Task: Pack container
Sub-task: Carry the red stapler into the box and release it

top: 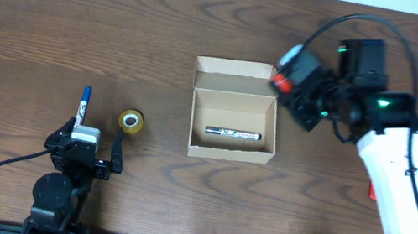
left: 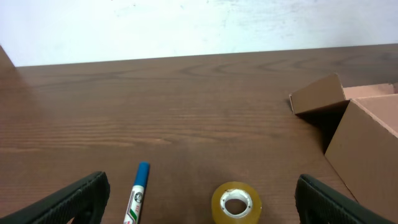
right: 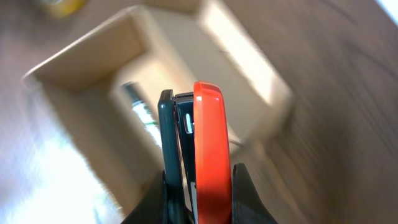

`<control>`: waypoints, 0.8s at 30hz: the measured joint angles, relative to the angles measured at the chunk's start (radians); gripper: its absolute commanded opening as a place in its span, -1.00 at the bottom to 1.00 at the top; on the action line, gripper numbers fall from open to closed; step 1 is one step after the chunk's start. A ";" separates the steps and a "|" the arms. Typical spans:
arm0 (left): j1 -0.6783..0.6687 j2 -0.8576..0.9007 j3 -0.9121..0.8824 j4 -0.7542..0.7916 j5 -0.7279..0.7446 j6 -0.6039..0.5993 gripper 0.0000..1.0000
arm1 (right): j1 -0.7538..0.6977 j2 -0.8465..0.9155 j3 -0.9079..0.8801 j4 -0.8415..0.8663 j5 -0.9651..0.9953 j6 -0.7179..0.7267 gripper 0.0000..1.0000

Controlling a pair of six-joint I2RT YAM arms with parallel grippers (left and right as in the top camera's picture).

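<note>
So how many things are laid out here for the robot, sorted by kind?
Cardboard box: 1
Markers: 2, a black marker inside the box and a blue-capped marker outside it
Tape roll: 1
Red stapler: 1
Another red thing, on the table at the right: 1
Total: 6

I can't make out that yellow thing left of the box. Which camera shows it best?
The left wrist view: the roll of yellow tape sits close and sharp, its hole plain to see. Overhead shows the roll whole but small. The right wrist view catches only a yellow blur at its top edge.
</note>
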 measured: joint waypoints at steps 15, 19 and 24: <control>0.000 0.000 0.000 0.000 0.000 0.000 0.90 | 0.156 0.086 0.000 -0.050 0.056 -0.397 -0.99; 0.000 0.000 0.000 0.000 0.000 0.000 0.91 | 0.166 0.170 0.000 -0.051 0.074 -0.413 -0.98; 0.000 0.000 0.000 0.000 0.000 0.000 0.91 | 0.186 0.296 0.000 -0.025 0.094 -0.424 -0.98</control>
